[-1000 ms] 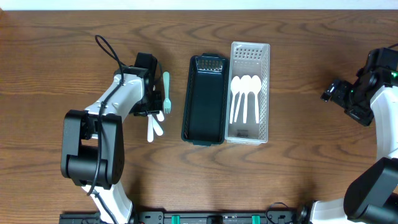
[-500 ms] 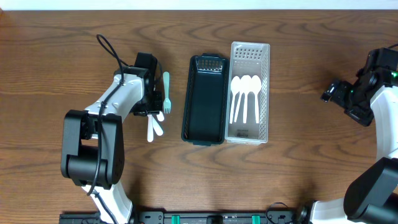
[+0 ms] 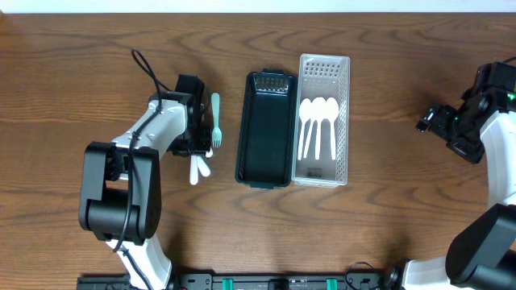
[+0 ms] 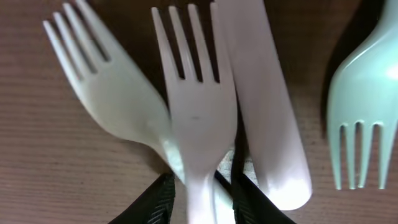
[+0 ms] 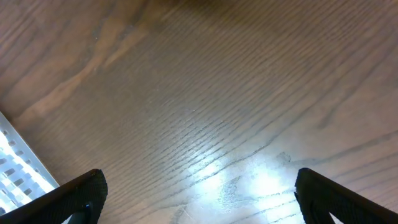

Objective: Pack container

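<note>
Currently: left gripper (image 4: 202, 194) narrowed on the handle of a white fork (image 4: 196, 106), teal fork (image 4: 360, 118) lying just beside; right gripper (image 5: 199, 194) spread wide, holding nothing.

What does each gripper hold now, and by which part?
The left gripper is around a white fork's handle, just below the head, not yet gripping it. The right gripper is open and empty.

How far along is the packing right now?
Done: four spoons lie in the white basket. In hand: nothing yet; the left gripper is still partly open around a white fork. Left: a second white fork, a knife and a teal fork on the table; the black tray looks empty. The right gripper hangs open, holding nothing.
</note>
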Robot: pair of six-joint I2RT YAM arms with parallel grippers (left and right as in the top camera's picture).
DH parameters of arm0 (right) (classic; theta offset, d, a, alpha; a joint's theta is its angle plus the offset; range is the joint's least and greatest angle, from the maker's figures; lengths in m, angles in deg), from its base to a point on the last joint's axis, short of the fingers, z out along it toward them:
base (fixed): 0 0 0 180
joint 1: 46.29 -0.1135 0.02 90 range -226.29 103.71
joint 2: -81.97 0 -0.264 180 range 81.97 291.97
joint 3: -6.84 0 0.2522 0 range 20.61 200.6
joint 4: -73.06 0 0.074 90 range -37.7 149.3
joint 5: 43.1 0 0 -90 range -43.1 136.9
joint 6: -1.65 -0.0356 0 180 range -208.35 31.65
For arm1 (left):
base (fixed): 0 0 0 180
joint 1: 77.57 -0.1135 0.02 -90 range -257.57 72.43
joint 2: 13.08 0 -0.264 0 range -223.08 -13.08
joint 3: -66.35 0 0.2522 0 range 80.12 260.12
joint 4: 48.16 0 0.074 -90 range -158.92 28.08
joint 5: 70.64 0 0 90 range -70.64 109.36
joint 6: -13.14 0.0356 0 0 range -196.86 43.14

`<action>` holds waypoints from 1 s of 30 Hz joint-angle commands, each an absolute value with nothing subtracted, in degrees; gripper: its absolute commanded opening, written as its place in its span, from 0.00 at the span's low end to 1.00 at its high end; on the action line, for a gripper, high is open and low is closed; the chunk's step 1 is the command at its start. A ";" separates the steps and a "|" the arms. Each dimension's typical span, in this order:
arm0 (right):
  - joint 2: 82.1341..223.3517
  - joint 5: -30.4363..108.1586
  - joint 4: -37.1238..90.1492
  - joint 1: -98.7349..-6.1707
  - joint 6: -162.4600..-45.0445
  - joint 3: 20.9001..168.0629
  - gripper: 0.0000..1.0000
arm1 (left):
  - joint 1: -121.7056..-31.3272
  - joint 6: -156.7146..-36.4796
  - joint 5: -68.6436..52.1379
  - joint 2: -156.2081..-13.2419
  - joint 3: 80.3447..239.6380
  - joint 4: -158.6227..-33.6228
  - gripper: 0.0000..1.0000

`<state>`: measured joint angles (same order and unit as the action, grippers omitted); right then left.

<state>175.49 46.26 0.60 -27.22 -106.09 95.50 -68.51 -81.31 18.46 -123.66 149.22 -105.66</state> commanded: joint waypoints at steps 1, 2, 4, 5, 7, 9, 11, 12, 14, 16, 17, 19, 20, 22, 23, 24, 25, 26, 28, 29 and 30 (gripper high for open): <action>175.73 46.04 0.56 -26.96 -105.87 95.50 0.99 | -68.62 -80.46 18.50 -124.32 148.60 -105.64 0.33; 175.73 46.04 0.56 -26.96 -105.87 95.50 0.99 | -68.59 -80.46 18.50 -124.32 148.60 -105.51 0.32; 175.73 46.04 0.56 -26.98 -105.87 95.50 0.99 | -68.59 -80.50 18.50 -124.32 148.60 -105.44 0.27; 175.73 46.04 0.56 -26.96 -105.87 95.50 0.99 | -68.59 -80.50 18.50 -124.32 148.60 -105.44 0.26; 175.73 46.04 0.56 -26.98 -105.87 95.50 0.99 | -68.62 -80.48 18.50 -124.32 148.60 -105.47 0.25; 175.73 46.04 0.56 -26.96 -105.87 95.50 0.99 | -68.59 -80.50 18.52 -124.28 148.65 -105.60 0.22; 175.73 46.04 0.58 -26.96 -105.87 95.50 0.99 | -68.59 -80.48 18.52 -124.01 149.00 -106.23 0.21; 175.73 46.04 0.60 -26.96 -105.87 95.50 0.99 | -68.59 -80.48 18.52 -123.88 149.33 -106.69 0.21; 175.73 46.04 0.67 -26.96 -105.87 95.50 0.99 | -68.62 -80.48 18.54 -123.53 150.09 -107.65 0.21; 175.73 46.04 0.75 -26.96 -105.87 95.50 0.99 | -68.62 -80.48 18.54 -123.12 150.94 -108.61 0.21; 175.73 46.04 0.75 -26.96 -105.87 95.50 0.99 | -68.62 -80.48 18.54 -122.88 151.10 -108.83 0.21; 175.73 46.04 0.75 -26.96 -105.87 95.50 0.99 | -68.62 -80.48 18.54 -122.33 151.25 -109.18 0.20; 175.73 46.04 0.75 -26.96 -105.87 95.50 0.99 | -68.59 -80.48 18.54 -122.02 151.29 -109.40 0.19; 175.73 46.04 0.75 -26.96 -105.87 95.50 0.99 | -68.59 -80.50 18.52 -121.43 151.31 -109.93 0.10; 175.73 46.04 0.75 -26.96 -105.87 95.50 0.99 | -68.59 -80.50 18.52 -121.00 151.36 -110.32 0.06; 175.73 46.04 0.75 -26.96 -105.87 95.50 0.99 | -68.59 -80.48 18.54 -120.43 151.38 -110.62 0.06; 175.73 46.04 0.78 -26.96 -105.87 95.50 0.99 | -68.59 -80.48 18.54 -119.79 151.42 -110.93 0.05; 175.73 46.04 0.80 -26.96 -105.89 95.50 0.99 | -68.59 -80.48 18.54 -118.99 151.45 -111.19 0.06; 175.73 46.04 0.80 -26.96 -105.89 95.50 0.99 | -68.59 -80.48 18.54 -117.28 151.51 -111.59 0.06; 175.73 46.02 0.80 -26.96 -105.89 95.50 0.99 | -68.59 -80.50 18.54 -116.45 151.55 -111.67 0.06; 175.73 46.04 0.80 -26.96 -105.89 95.50 0.99 | -68.59 -80.50 18.52 -115.42 151.62 -111.89 0.06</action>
<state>175.49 46.26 0.69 -27.22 -106.09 95.50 -68.51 -80.89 18.28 -118.88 150.11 -111.32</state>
